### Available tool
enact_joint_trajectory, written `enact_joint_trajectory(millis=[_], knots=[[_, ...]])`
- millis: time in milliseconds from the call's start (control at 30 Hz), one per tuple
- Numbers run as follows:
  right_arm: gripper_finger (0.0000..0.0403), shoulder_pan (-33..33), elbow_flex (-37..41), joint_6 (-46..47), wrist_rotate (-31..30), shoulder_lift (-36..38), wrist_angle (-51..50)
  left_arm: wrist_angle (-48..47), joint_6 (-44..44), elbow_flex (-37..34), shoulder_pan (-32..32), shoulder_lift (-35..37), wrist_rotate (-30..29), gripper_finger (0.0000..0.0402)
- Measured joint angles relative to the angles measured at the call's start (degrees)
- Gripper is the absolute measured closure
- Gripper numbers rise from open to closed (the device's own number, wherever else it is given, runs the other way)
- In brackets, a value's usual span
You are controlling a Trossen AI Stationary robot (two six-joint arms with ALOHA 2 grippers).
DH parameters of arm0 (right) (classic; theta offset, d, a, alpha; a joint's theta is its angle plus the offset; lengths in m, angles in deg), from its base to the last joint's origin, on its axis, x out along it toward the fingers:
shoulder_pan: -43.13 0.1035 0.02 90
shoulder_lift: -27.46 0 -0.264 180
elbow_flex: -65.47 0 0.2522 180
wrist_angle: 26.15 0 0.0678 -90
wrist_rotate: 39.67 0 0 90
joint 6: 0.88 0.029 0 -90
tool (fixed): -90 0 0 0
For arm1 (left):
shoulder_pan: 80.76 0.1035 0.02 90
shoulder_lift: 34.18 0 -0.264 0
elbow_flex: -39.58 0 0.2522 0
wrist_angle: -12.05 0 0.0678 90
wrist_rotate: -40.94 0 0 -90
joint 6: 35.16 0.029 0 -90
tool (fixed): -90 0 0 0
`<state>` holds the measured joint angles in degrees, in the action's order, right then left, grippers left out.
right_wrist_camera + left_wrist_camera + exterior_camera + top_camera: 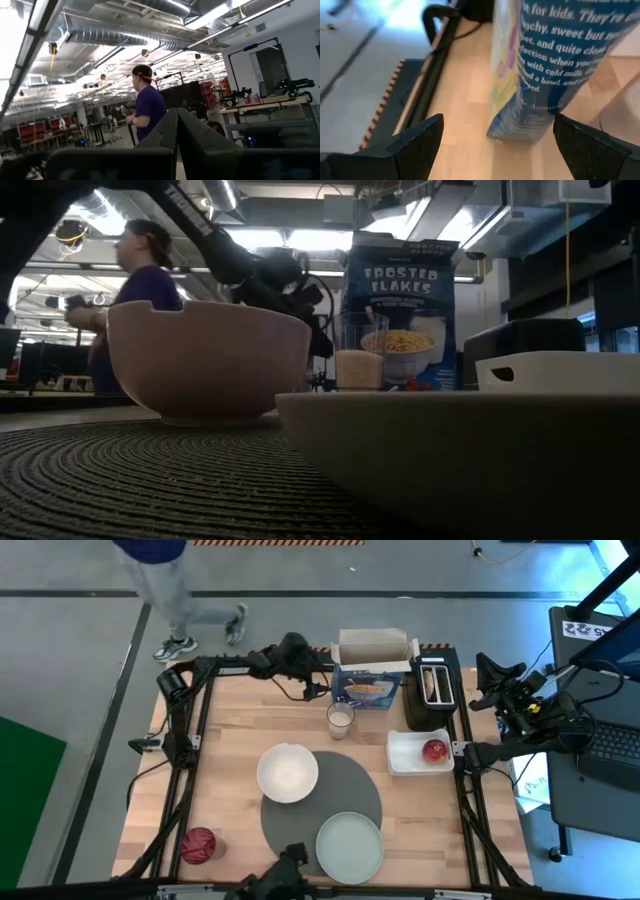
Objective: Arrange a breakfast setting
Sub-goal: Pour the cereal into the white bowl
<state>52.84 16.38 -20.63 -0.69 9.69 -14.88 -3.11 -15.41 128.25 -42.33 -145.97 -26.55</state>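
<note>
The blue cereal box (368,688) stands upright on its base at the table's far edge, its top open. My left gripper (500,150) is open just left of it; in the left wrist view the box's lower edge (525,125) shows between the two fingers, untouched. A glass of milk (341,720) stands in front of the box. A white bowl (288,772) sits on the left rim of the round dark-grey mat (330,790), and a pale-green plate (350,845) on its near rim. My right gripper (176,135) is shut, raised beyond the table's right edge (497,680).
A black toaster (433,700) with a bagel half (433,683) in its slot stands right of the box. A white tray (405,755) holds a red apple (434,750). A dark-red round thing (198,845) lies near left. A person (170,580) walks beyond the far edge.
</note>
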Motion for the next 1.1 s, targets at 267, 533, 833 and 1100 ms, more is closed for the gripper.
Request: enact_joint_trajectory(millis=[267, 533, 833, 1100], knots=[[0.0393, 0.02, 0.00, 0.00, 2.58, -2.53, 0.77, -11.82, 6.25, 3.23, 0.01, -4.20, 4.23, 0.0037], [0.0393, 0.02, 0.02, 1.03, 2.08, -5.89, 1.79, -6.30, 4.05, 2.86, -0.08, -7.95, 5.98, 0.0046], [0.0393, 0.02, 0.04, 1.79, 2.05, -6.14, 2.35, 0.99, 1.47, 2.83, -0.26, -9.07, 7.45, 0.0071], [0.0393, 0.02, 0.04, 1.92, 2.01, -6.14, 2.45, 5.82, -2.65, 2.83, -1.81, -9.05, 11.09, 0.0071]])
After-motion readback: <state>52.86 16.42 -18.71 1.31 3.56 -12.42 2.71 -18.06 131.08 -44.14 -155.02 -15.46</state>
